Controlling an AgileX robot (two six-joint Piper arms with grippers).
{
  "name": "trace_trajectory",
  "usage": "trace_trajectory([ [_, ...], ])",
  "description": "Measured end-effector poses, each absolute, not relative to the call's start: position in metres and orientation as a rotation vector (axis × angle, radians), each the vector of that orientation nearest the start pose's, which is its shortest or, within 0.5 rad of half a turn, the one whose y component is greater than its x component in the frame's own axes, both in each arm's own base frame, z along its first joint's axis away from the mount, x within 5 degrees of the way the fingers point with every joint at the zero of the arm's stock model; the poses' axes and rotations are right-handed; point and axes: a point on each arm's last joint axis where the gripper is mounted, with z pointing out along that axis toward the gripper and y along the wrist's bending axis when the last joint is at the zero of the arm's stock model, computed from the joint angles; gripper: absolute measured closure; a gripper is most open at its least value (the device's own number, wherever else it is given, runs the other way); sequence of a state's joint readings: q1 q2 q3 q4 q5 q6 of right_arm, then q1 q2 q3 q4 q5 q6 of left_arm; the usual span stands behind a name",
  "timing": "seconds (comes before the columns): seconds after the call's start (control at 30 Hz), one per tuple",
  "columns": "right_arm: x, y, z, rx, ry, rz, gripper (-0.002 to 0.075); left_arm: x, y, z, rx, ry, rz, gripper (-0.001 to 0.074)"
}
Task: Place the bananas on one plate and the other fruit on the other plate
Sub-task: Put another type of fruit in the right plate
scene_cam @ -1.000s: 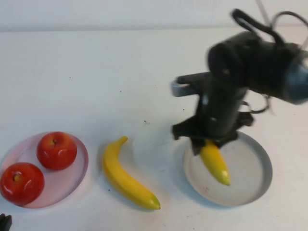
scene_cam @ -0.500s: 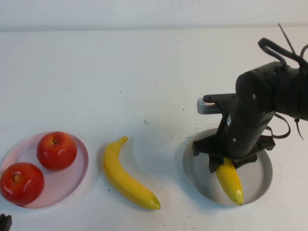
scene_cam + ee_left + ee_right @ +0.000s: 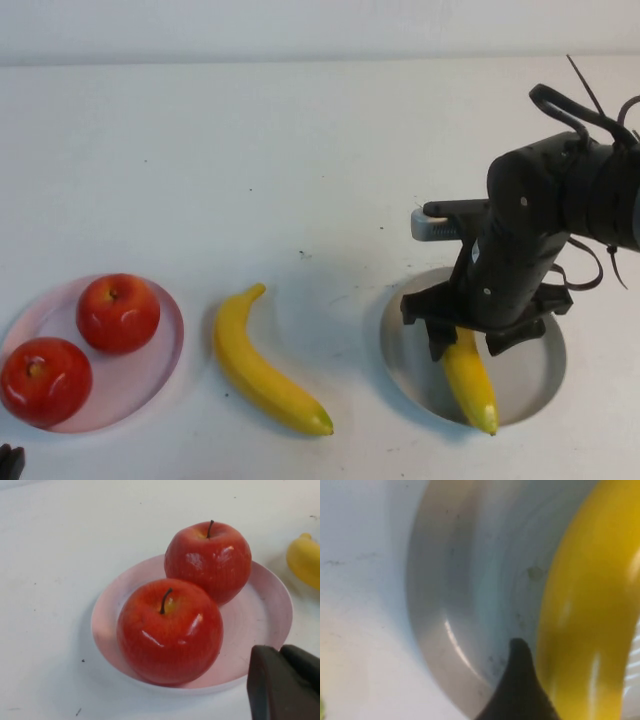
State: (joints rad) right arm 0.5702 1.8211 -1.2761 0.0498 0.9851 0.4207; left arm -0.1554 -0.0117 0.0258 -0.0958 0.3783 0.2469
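My right gripper (image 3: 470,340) is open low over a yellow banana (image 3: 474,385) that lies on the grey plate (image 3: 535,385), with the banana's near end at the plate's near rim. In the right wrist view the banana (image 3: 590,610) fills the space beside one dark fingertip (image 3: 520,680) above the grey plate (image 3: 440,605). The second banana (image 3: 262,368) lies on the table between the plates. Two red apples (image 3: 118,312) (image 3: 42,380) sit on the pink plate (image 3: 165,345). My left gripper (image 3: 285,680) is shut and empty beside the pink plate (image 3: 265,605).
The white table (image 3: 250,170) stretches bare behind the plates. The tip of the loose banana (image 3: 304,560) shows in the left wrist view beyond the pink plate. My left gripper shows only as a dark bit (image 3: 8,462) at the near left corner.
My right gripper moved right with the banana and lowered it over the grey plate, then opened and let it go. The banana's near end now reaches the near rim. The left arm has not moved.
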Motion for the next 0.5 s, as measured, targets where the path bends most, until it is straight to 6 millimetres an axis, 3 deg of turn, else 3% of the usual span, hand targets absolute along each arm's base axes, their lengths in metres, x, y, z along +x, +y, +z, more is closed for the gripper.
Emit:
trace_trajectory([
  [0.2,0.294,0.208,0.238,-0.295,2.969,0.216,0.0279,0.051,-0.011,0.171,0.316,1.847,-0.031,0.0733],
  [0.33,0.28,0.247,0.254,-0.637,2.837,0.294,0.0284,0.051,-0.011,0.171,0.316,1.847,-0.031,0.0733],
  [0.5,0.263,0.298,0.254,-1.045,2.65,0.39,0.0286,0.051,-0.011,0.171,0.316,1.847,-0.031,0.0733],
])
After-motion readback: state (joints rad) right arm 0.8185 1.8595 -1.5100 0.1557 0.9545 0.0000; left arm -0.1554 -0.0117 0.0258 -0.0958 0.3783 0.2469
